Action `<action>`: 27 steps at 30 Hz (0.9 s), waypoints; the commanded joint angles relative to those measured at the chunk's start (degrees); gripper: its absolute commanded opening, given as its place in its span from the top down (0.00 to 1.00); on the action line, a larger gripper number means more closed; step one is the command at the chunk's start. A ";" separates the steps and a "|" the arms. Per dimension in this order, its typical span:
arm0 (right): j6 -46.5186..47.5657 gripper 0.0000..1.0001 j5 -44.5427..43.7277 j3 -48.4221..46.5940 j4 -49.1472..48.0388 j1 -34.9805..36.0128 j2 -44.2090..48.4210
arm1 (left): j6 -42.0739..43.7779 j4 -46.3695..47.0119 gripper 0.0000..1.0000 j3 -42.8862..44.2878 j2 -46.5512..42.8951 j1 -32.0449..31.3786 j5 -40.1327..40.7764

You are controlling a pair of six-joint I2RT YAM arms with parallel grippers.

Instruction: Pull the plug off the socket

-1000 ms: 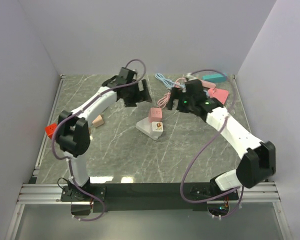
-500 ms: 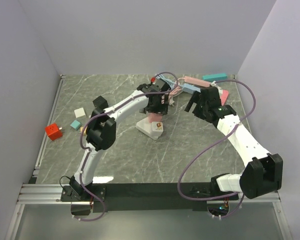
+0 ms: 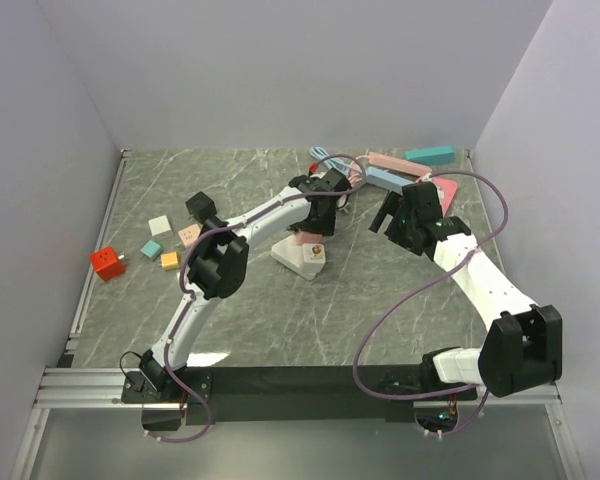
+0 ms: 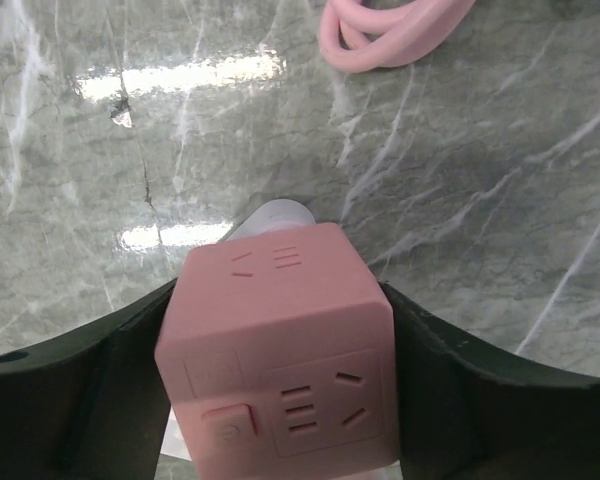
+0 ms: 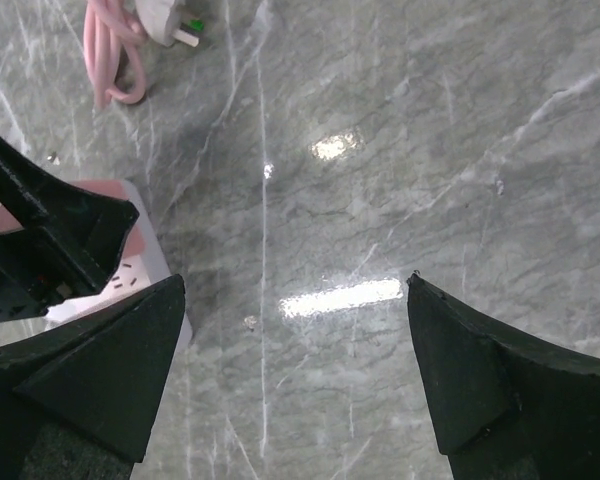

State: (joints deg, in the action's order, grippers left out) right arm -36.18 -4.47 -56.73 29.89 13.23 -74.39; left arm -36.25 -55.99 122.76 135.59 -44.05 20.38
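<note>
Two pincers: left pincer (image 4: 280, 290) was closing on the pink cube plug (image 4: 285, 380), a black finger (image 4: 80, 400) to each side; right pincer (image 5: 296, 282) was spread wide and held nothing, hanging over bare desk (image 3: 280, 310) right of the plug.
Task thing: the plug sat upright on the white socket base (image 3: 295, 258), near the desk's middle.
Around: coiled pink cable (image 4: 390, 30) lay just behind the plug, a white connector (image 5: 165, 15) beside the cable; blue strip (image 3: 385, 180), pink bar (image 3: 385, 160) and teal bar (image 3: 428, 154) lined the back edge; red cube (image 3: 105, 262) and four small blocks (image 3: 169, 260) sat well apart at far left.
Markings: slot holes showed on two faces of the plug, a power symbol on its button (image 4: 225, 425).
Room: open desk lay in front of the base and between the two pincers; walls (image 3: 280, 80) closed the back and both sides.
</note>
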 commanded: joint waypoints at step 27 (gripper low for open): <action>7.44 0.10 31.89 2.15 -24.79 5.04 -5.59 | -1.27 34.88 1.00 -29.42 -31.26 21.72 -56.76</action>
State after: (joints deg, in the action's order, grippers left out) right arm -32.84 24.53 -51.62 9.50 15.51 -79.37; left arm -33.98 -28.49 93.86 104.86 -20.78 -25.91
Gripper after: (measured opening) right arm 0.896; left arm 0.657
